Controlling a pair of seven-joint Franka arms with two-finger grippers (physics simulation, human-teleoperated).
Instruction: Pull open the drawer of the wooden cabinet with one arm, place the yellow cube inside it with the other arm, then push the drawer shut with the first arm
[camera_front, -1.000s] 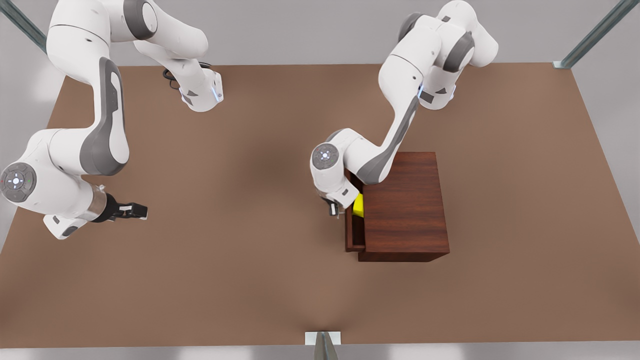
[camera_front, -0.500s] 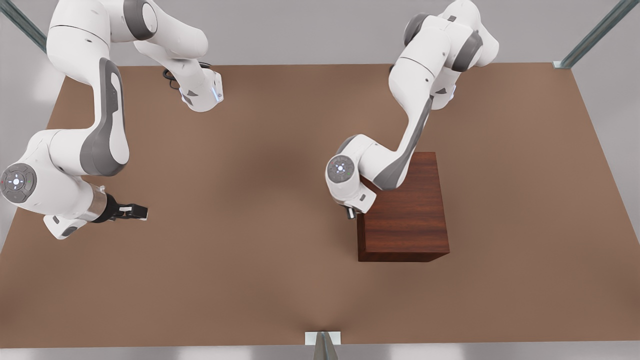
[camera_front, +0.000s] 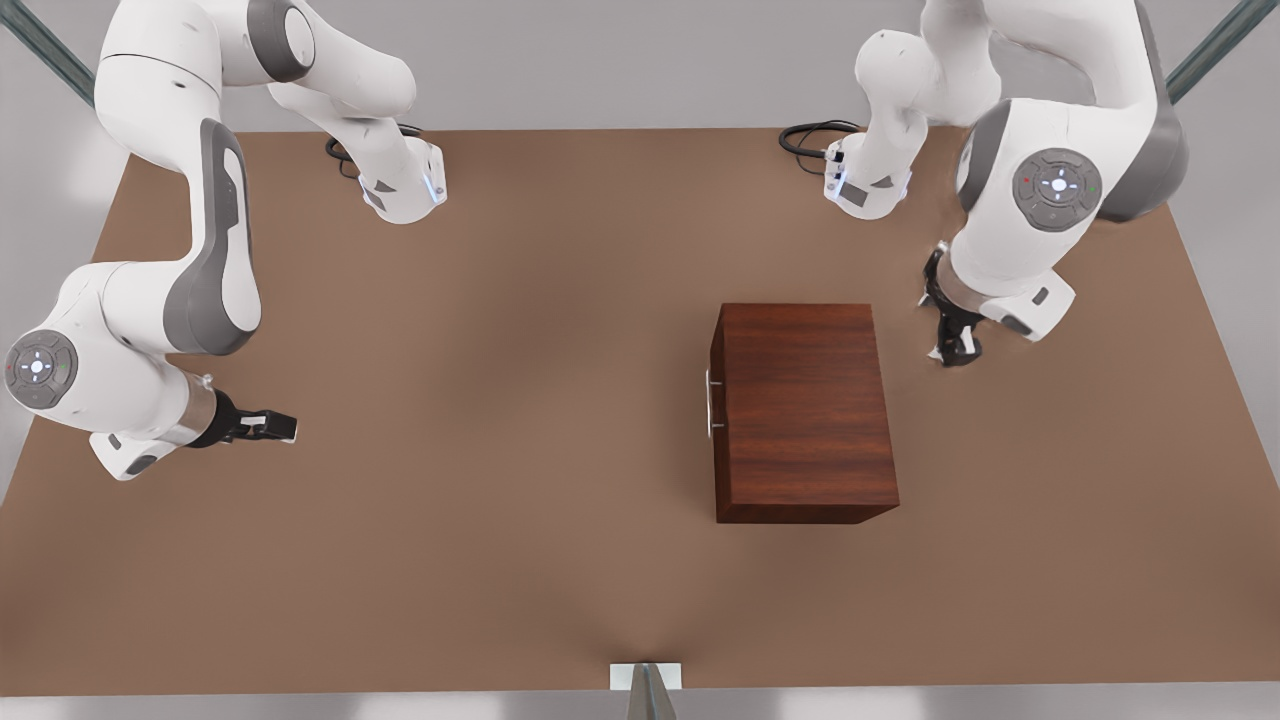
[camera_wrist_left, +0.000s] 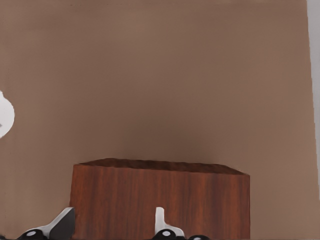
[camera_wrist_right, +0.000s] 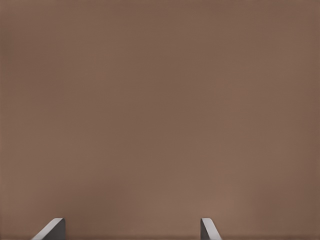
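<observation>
Wooden cabinet (camera_front: 805, 415) with drawer (camera_front: 714, 400) shut; task looks complete. Left claw (camera_front: 952, 345) and right claw (camera_front: 272, 427) both open, empty.

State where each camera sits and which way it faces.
Front view: overhead, looking down on the table, wooden cabinet and both arms.
Left wrist view: on the left gripper, facing the cabinet's handleless side; fingertips show.
Right wrist view: on the right gripper, facing bare table; fingertips show.
Shared: front and left wrist see the cabinet.

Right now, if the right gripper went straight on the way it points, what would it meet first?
Most likely the table: the right gripper, open, is angled toward its brown top, and nothing stands between them.
</observation>
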